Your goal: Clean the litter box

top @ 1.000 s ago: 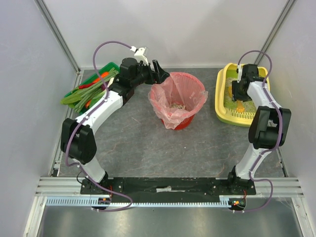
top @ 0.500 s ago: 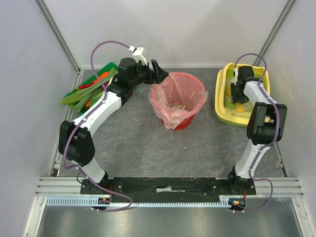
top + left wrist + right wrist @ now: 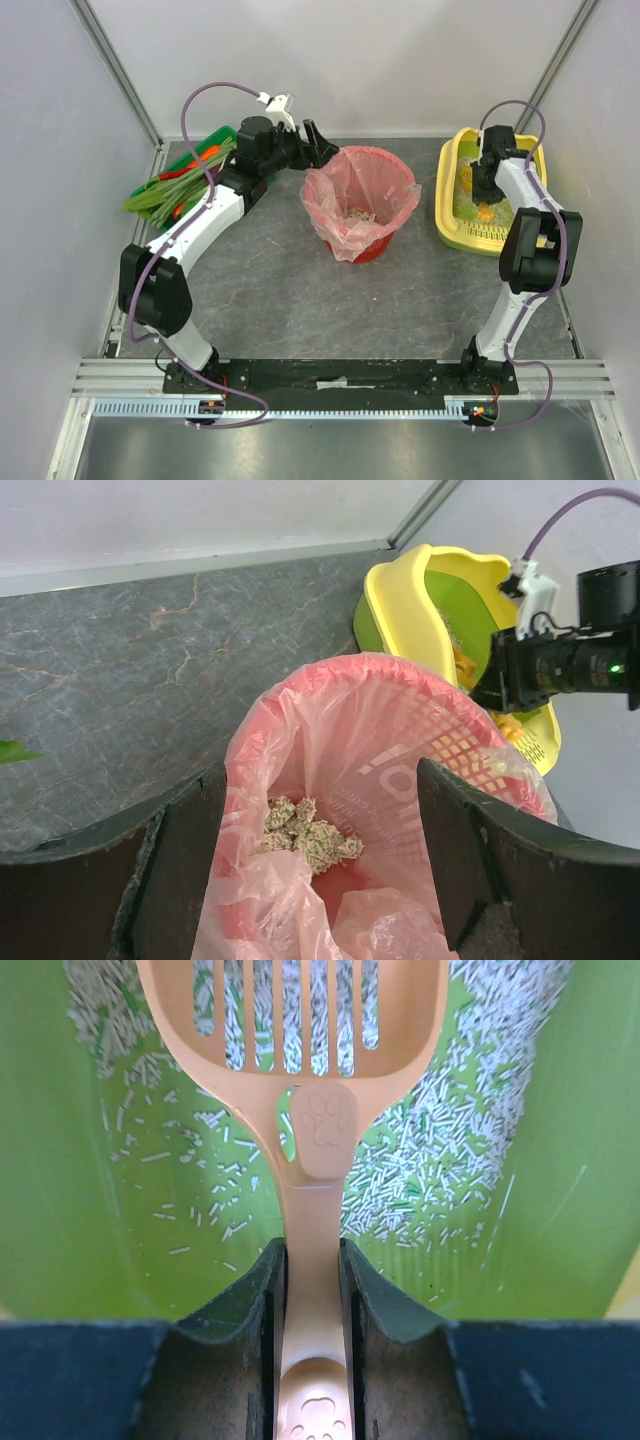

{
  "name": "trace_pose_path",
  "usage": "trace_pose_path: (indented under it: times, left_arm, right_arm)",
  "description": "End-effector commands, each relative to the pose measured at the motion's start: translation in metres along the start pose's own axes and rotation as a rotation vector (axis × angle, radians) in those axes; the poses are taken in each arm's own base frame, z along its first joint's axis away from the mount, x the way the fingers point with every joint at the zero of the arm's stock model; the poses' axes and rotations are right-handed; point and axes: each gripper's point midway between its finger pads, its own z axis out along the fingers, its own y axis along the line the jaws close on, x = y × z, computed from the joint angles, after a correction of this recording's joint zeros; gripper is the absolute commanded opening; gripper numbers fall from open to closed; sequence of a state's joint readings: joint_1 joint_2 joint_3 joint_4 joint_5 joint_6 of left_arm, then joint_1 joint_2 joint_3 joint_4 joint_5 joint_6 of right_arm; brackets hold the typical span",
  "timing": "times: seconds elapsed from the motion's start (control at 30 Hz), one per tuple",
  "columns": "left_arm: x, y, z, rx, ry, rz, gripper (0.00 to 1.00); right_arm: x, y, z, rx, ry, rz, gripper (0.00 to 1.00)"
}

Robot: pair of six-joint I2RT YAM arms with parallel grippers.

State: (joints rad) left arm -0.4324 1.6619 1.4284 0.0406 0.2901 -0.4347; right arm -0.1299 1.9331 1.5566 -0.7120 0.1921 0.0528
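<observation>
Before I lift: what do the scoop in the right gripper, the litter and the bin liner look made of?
The scoop looks like moulded plastic, matte peach, with embossed paw prints and clean-cut slots. The litter is pale, thin, stick-shaped pellets, possibly tofu or paper; the look leaves that open. The liner looks like thin pink plastic film, translucent and crinkled.

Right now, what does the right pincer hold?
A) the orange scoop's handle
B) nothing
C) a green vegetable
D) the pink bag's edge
A: the right pincer is shut on the handle of the orange scoop, over the litter box.
</observation>
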Motion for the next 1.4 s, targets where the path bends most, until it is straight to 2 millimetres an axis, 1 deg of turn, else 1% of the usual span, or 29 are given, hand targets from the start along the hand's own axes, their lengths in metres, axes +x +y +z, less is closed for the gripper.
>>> trace_pose_path:
  times: [0.0, 0.03, 0.07, 0.1, 0.13, 0.17, 0.2, 0.3, 0.33, 0.37, 0.4, 0.47, 0.5, 0.53, 0.57, 0.63, 0.67, 0.73, 0.83, 0.87, 0.9, 0.93, 0.97, 1.03, 1.1, 1.13, 1.23, 1.3, 1.37]
  left_arm:
    - [-0.015, 0.003, -0.01, 0.001, -0.037, 0.059, 0.82]
    - [-0.014, 0.006, -0.011, -0.003, -0.034, 0.059, 0.82]
    - [-0.014, 0.01, -0.012, -0.009, -0.036, 0.058, 0.82]
    - [-0.012, 0.014, -0.012, -0.015, -0.032, 0.056, 0.82]
    - [-0.011, 0.017, -0.013, -0.022, -0.029, 0.051, 0.82]
    - [-0.014, 0.021, -0.015, -0.027, -0.037, 0.054, 0.82]
    - [-0.013, 0.023, -0.016, -0.03, -0.033, 0.056, 0.82]
    - [-0.015, 0.028, -0.021, -0.033, -0.034, 0.098, 0.83]
    - [-0.015, 0.029, -0.022, -0.032, -0.032, 0.113, 0.83]
    - [-0.013, 0.032, -0.023, -0.036, -0.024, 0.144, 0.83]
    - [-0.012, 0.034, -0.025, -0.041, -0.009, 0.155, 0.83]
    - [-0.013, 0.043, -0.028, -0.057, 0.013, 0.19, 0.83]
    - [-0.009, 0.046, -0.03, -0.06, 0.034, 0.194, 0.84]
    - [-0.011, 0.048, -0.033, -0.064, 0.033, 0.21, 0.84]
    - [-0.012, 0.057, -0.037, -0.084, 0.031, 0.206, 0.84]
    - [-0.018, 0.064, -0.043, -0.097, 0.012, 0.197, 0.84]
    - [-0.018, 0.074, -0.048, -0.11, 0.01, 0.188, 0.84]
    - [-0.018, 0.076, -0.053, -0.09, 0.013, 0.229, 0.84]
    - [-0.011, 0.086, -0.057, -0.104, 0.048, 0.27, 0.85]
    - [-0.008, 0.089, -0.058, -0.108, 0.055, 0.271, 0.85]
    - [-0.007, 0.091, -0.058, -0.114, 0.058, 0.272, 0.85]
    - [-0.006, 0.095, -0.06, -0.12, 0.061, 0.269, 0.85]
    - [-0.005, 0.097, -0.061, -0.127, 0.063, 0.264, 0.85]
    - [-0.005, 0.102, -0.063, -0.137, 0.069, 0.265, 0.85]
    - [-0.006, 0.106, -0.066, -0.151, 0.069, 0.264, 0.85]
    - [-0.01, 0.11, -0.067, -0.16, 0.065, 0.264, 0.85]
    - [-0.011, 0.116, -0.068, -0.178, 0.069, 0.256, 0.85]
    - [-0.008, 0.12, -0.065, -0.182, 0.078, 0.249, 0.85]
    - [-0.01, 0.121, -0.062, -0.182, 0.077, 0.248, 0.85]
  right_arm:
    - [-0.032, -0.01, -0.04, 0.02, -0.064, 0.04, 0.0]
    - [-0.032, -0.013, -0.046, 0.029, -0.062, 0.036, 0.0]
    - [-0.035, -0.015, -0.057, 0.029, -0.069, 0.03, 0.0]
    - [-0.024, -0.016, -0.062, 0.028, -0.025, 0.01, 0.0]
    - [-0.019, -0.017, -0.066, 0.024, -0.005, 0.0, 0.0]
    - [-0.013, -0.017, -0.072, 0.02, 0.014, -0.009, 0.0]
    - [0.0, -0.017, -0.076, 0.017, 0.064, -0.02, 0.0]
    - [0.021, -0.018, -0.091, 0.009, 0.119, -0.021, 0.0]
    - [0.026, -0.018, -0.094, 0.006, 0.13, -0.008, 0.0]
    - [0.026, -0.018, -0.1, -0.003, 0.126, 0.003, 0.0]
    - [0.031, -0.019, -0.103, -0.005, 0.143, 0.01, 0.0]
    - [0.031, -0.02, -0.106, -0.005, 0.151, 0.025, 0.0]
    - [0.035, -0.025, -0.109, 0.008, 0.171, 0.032, 0.0]
    - [0.034, -0.026, -0.109, 0.01, 0.176, 0.04, 0.0]
    - [0.03, -0.028, -0.109, 0.014, 0.176, 0.048, 0.0]
    - [0.032, -0.035, -0.107, 0.027, 0.198, 0.049, 0.0]
    - [0.033, -0.038, -0.101, 0.039, 0.219, 0.038, 0.0]
    - [0.037, -0.045, -0.097, 0.069, 0.256, 0.023, 0.0]
    - [0.031, -0.044, -0.083, 0.071, 0.279, 0.01, 0.0]
    - [0.02, -0.045, -0.083, 0.07, 0.254, 0.016, 0.0]
    - [0.02, -0.045, -0.083, 0.068, 0.273, 0.01, 0.0]
    - [0.011, -0.046, -0.078, 0.077, 0.272, 0.008, 0.0]
    - [0.013, -0.048, -0.079, 0.086, 0.301, -0.002, 0.0]
    - [0.005, -0.05, -0.073, 0.087, 0.284, 0.004, 0.0]
    - [0.008, -0.052, -0.069, 0.097, 0.305, 0.001, 0.0]
    - [0.014, -0.052, -0.063, 0.104, 0.332, -0.006, 0.0]
    - [0.028, -0.048, -0.049, 0.097, 0.393, -0.018, 0.0]
    - [0.031, -0.047, -0.042, 0.096, 0.41, -0.024, 0.0]
    - [0.032, -0.047, -0.034, 0.101, 0.424, -0.035, 0.0]
